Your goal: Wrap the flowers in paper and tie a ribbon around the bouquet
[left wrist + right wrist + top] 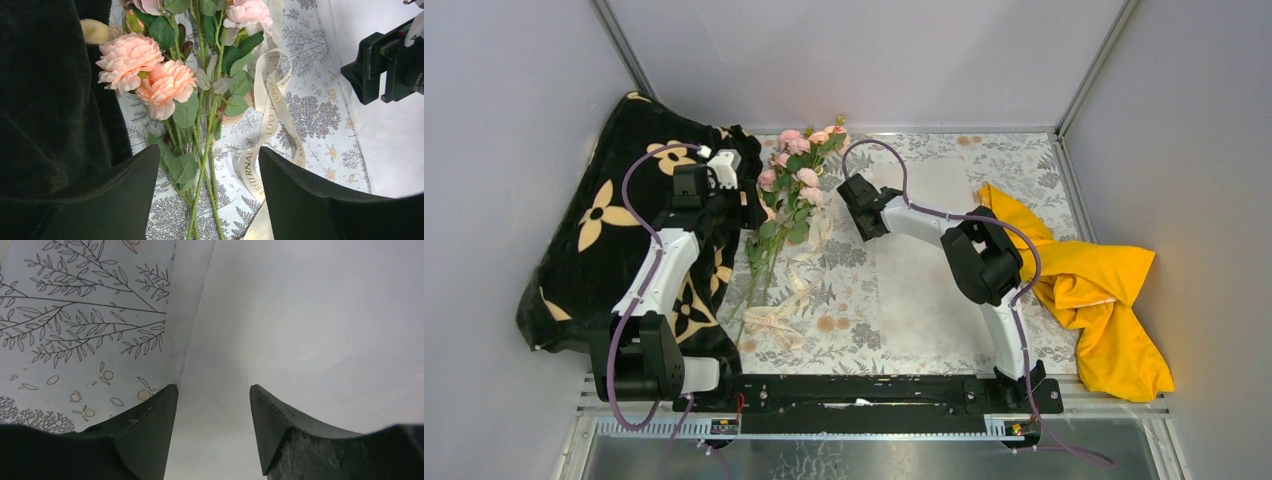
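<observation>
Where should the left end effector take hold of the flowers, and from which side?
Probably the bare stems of the flowers, below the leaves, from straight above. They lie flat with the thin stems gathered there, while the blossoms are bulky. The ribbon lies alongside; keep clear of it.

In the left wrist view the flowers (pixel 165 85) are cut off at 12 and 6 o'clock, the right hand (pixel 380 70) at 3 o'clock, and the ribbon (pixel 270 125) is partly hidden behind the left hand (pixel 209 155). The paper (pixel 310 315) is cut off at 3 o'clock in the right wrist view.
</observation>
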Action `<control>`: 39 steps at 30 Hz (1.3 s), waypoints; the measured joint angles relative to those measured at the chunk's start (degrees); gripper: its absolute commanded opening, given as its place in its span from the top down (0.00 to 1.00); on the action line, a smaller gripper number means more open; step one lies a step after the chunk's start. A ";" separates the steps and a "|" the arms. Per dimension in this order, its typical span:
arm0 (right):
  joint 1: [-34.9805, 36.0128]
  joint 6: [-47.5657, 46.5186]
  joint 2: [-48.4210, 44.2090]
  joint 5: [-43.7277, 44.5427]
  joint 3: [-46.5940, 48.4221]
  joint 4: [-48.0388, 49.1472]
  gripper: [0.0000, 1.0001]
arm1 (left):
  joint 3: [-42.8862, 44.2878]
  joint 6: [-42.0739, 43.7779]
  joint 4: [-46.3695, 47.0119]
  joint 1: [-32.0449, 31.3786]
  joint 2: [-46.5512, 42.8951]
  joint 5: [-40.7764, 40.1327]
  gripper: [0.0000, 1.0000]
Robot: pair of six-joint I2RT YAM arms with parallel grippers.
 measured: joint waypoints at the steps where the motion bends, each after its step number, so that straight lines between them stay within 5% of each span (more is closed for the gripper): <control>1: 0.00 0.00 0.44 0.09 0.07 0.02 0.39 | 0.00 -0.22 -0.02 -0.02 0.20 0.09 0.22; 21: 0.00 -5.33 1.49 13.88 0.26 -1.40 0.68 | 0.17 -0.90 -0.44 -4.92 1.97 -1.05 0.26; 23: 0.00 -5.88 1.49 14.62 0.13 -1.49 0.75 | 0.37 -0.83 -0.46 -5.90 2.01 -1.20 0.26; 26: 0.00 -6.69 1.49 15.13 -0.48 -1.68 0.98 | 0.74 -0.76 -0.50 -7.17 2.45 -1.66 0.26; 34: -0.48 -7.23 1.42 13.00 -0.72 -2.64 1.00 | 3.87 -0.52 -2.67 -8.63 3.54 -0.81 0.25; 39: -1.03 -7.28 -1.33 1.90 0.04 -4.26 1.00 | 7.30 -0.39 -4.15 -8.50 3.61 0.52 0.25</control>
